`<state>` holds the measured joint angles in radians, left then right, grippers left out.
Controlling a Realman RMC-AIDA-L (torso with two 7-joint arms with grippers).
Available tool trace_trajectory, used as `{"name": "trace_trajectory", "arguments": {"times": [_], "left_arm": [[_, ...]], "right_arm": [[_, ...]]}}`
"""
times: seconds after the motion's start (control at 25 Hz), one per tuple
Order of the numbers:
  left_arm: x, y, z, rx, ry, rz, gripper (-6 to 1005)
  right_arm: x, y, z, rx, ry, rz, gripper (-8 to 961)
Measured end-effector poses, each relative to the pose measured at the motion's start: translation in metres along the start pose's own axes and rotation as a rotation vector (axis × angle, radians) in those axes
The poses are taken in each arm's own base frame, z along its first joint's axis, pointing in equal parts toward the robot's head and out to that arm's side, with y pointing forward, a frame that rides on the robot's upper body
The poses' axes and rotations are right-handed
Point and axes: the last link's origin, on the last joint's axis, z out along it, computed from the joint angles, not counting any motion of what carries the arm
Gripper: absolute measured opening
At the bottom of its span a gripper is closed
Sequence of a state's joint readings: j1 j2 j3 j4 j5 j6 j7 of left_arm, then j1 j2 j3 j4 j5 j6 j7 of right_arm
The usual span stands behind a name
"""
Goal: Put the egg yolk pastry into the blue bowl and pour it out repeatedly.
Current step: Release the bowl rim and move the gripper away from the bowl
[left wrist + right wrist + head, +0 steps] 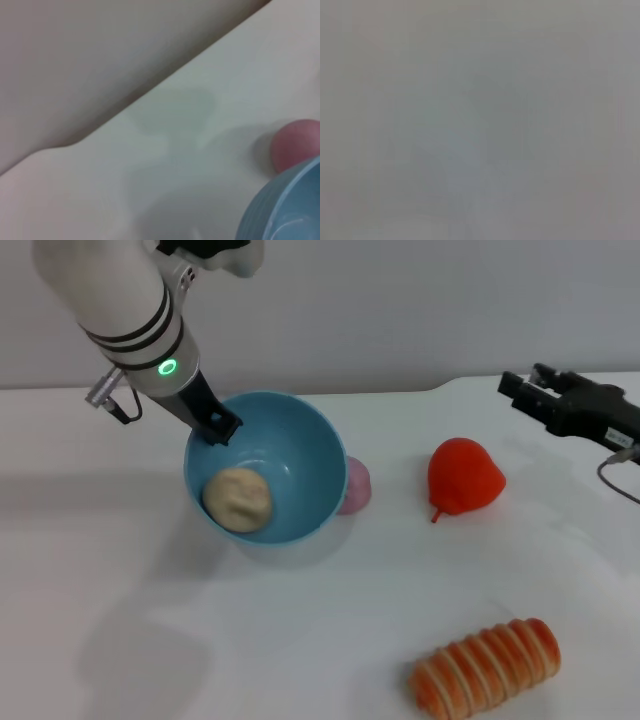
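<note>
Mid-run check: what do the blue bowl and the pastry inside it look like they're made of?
The blue bowl, tilted and held at its rim by the left pincer, looks like smooth moulded plastic: even light-blue colour with soft highlights on the inner wall. The pastry inside it looks matte and doughy, pale tan with a faintly cracked surface; whether it is real or a foam replica cannot be told. The right pincer stays idle at the table's far right.

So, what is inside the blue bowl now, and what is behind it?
The egg yolk pastry lies inside the tilted blue bowl, which the left gripper grips by its rim. Behind it, a pink ball shows partly; the rest is hidden.
</note>
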<state>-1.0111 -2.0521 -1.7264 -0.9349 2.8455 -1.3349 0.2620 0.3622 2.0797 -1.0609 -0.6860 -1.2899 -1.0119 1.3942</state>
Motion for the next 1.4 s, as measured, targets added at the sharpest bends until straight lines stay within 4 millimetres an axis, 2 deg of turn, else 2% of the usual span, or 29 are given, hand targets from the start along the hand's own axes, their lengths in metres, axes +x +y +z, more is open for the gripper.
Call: {"name": "trace_trajectory", "arguments": {"times": [0.2, 0.64, 0.84, 1.4], "left_arm": [[-0.009, -0.004, 0.005, -0.035, -0.027, -0.033, 0], [-0.031, 0.002, 0.029, -0.098, -0.111, -0.052, 0], [-0.036, 0.009, 0.039, -0.142, -0.121, -0.050, 0], [-0.041, 0.012, 0.056, -0.122, -0.109, -0.040, -1]], "right_arm": [[0.001, 0.001, 0.001, -0.004, 0.001, 0.003, 530], [-0.001, 0.003, 0.004, -0.013, -0.007, 0.002, 529], [-0.002, 0.005, 0.006, -0.021, -0.004, -0.001, 529], [-0.004, 0.005, 0.008, -0.025, -0.012, 0.001, 529]]}}
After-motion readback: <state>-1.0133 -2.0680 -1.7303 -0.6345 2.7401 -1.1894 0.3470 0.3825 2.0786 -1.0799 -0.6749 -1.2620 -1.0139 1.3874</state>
